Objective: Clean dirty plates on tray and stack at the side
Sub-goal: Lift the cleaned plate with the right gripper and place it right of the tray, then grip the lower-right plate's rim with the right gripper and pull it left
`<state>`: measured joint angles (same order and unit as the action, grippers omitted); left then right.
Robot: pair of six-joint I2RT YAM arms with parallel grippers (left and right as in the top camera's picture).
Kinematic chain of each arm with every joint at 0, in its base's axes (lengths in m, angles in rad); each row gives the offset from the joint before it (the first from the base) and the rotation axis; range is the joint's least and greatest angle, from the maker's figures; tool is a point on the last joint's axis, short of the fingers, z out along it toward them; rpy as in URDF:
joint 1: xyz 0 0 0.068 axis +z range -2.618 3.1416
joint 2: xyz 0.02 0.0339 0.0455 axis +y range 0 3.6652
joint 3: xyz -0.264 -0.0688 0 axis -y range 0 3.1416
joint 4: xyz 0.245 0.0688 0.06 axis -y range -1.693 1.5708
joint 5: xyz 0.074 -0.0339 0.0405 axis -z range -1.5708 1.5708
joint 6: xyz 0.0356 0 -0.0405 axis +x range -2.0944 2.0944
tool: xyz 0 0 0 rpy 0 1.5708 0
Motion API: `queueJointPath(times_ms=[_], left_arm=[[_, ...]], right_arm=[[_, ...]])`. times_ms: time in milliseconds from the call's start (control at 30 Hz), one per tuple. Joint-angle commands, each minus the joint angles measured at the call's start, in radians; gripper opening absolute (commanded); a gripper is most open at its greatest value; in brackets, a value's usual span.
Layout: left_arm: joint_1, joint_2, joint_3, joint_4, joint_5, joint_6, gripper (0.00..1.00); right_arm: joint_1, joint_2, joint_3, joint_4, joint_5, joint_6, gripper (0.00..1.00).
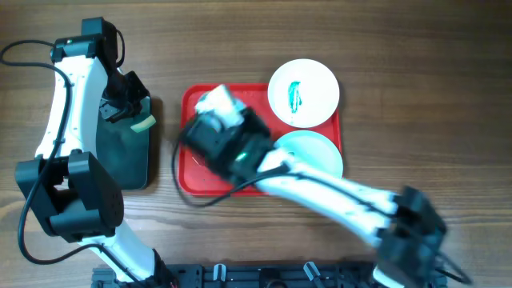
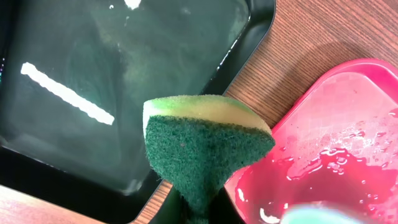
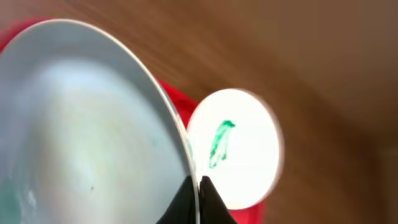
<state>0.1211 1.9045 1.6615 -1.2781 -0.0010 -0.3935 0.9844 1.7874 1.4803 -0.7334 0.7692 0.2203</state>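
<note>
My right gripper (image 3: 199, 186) is shut on the rim of a pale blue plate (image 3: 81, 124) and holds it tilted on edge over the left part of the red tray (image 1: 198, 178). In the overhead view this gripper (image 1: 220, 112) and its plate (image 1: 218, 98) are blurred. A white plate (image 1: 302, 92) with a teal smear lies at the tray's far right corner, and also shows in the right wrist view (image 3: 242, 149). A pale aqua plate (image 1: 316, 148) lies below it, partly hidden by my right arm. My left gripper (image 2: 199, 214) is shut on a green sponge (image 2: 205, 149) over the black tray (image 2: 124, 81).
The black glossy tray (image 1: 128, 164) lies left of the red tray, with a strip of wooden table between them. The red tray's wet floor (image 2: 348, 149) shows in the left wrist view. My right arm crosses the table from the front right corner.
</note>
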Motion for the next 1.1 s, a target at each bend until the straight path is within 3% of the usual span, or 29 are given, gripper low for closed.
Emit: queueJointPath(times_ms=[0,167,267,367,433,633,767,933,1000,1067], left_arm=[[0.005,0.000,-0.008,0.002,0.013,0.020,0.04],[-0.012,0.000,-0.008,0.004,0.020,0.020,0.04],[-0.031,0.000,-0.008,0.011,0.019,0.020,0.04],[-0.038,0.000,-0.008,0.019,0.019,0.020,0.04],[-0.040,0.000,-0.008,0.030,0.020,0.020,0.04],[-0.068,0.000,-0.008,0.034,0.019,0.020,0.04],[-0.096,0.000,-0.008,0.046,0.019,0.020,0.04],[-0.116,0.000,-0.008,0.067,0.019,0.020,0.04],[-0.117,0.000,-0.008,0.066,0.019,0.020,0.04],[-0.117,0.000,-0.008,0.067,0.019,0.020,0.04]], right_arm=[[-0.186,-0.177,0.019,-0.002,-0.473,0.045,0.04],[-0.558,-0.224,0.018,-0.070,-1.004,0.041,0.04],[-0.741,-0.224,0.011,-0.125,-1.108,0.039,0.04],[-0.890,-0.224,0.011,-0.192,-1.090,0.028,0.04],[-1.017,-0.223,-0.010,-0.230,-0.979,0.065,0.04],[-1.308,-0.222,-0.177,-0.207,-0.910,0.069,0.04],[-1.418,-0.222,-0.349,-0.096,-0.903,0.096,0.04],[-1.437,-0.220,-0.527,0.082,-0.903,0.136,0.04],[-1.436,-0.220,-0.550,0.111,-0.899,0.140,0.18],[-1.437,-0.220,-0.553,0.119,-0.892,0.138,0.26]])
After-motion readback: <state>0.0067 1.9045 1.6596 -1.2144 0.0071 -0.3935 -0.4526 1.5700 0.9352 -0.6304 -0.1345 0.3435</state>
